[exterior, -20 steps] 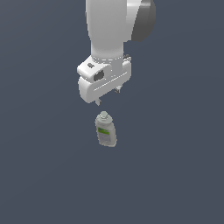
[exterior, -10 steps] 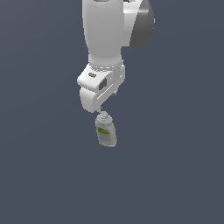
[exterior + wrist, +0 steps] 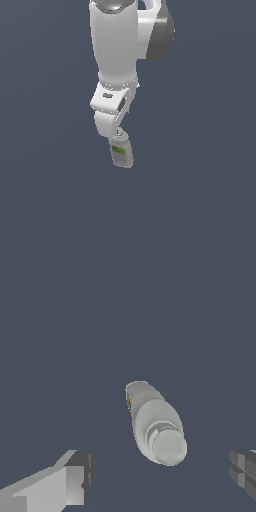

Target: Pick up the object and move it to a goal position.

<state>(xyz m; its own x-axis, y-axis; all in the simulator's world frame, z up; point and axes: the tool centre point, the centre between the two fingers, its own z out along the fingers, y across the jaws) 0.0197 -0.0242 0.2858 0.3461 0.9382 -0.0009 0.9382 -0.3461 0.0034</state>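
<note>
In the wrist view the gripper (image 3: 160, 476) stands wide: one finger (image 3: 75, 476) shows at one side and the other pad (image 3: 245, 476) at the opposite edge of the picture, with clear gaps between each of them and the bottle (image 3: 152, 423). The bottle sits between the two fingers but touches neither; its round grey cap (image 3: 169, 447) is nearest the camera and its pale flattish body runs away from the lens, a thin strip of green label just showing along one edge. It stands on a plain dark blue-grey floor (image 3: 60, 331), which runs unbroken to every edge of the picture. In the exterior view the bottle (image 3: 121, 152) is near the middle of the picture, upright with a slight lean, its green patch (image 3: 119, 149) facing the camera and its cap (image 3: 118, 133) just at the lower end of the white hand (image 3: 111, 120), which partly covers it from above and from the exterior view's left. The fingertips themselves are hard to make out here. The white arm (image 3: 117, 45) rises straight up from the hand and out of the top of the picture. The floor (image 3: 200, 200) lies open on all sides of the bottle, out to every border.
</note>
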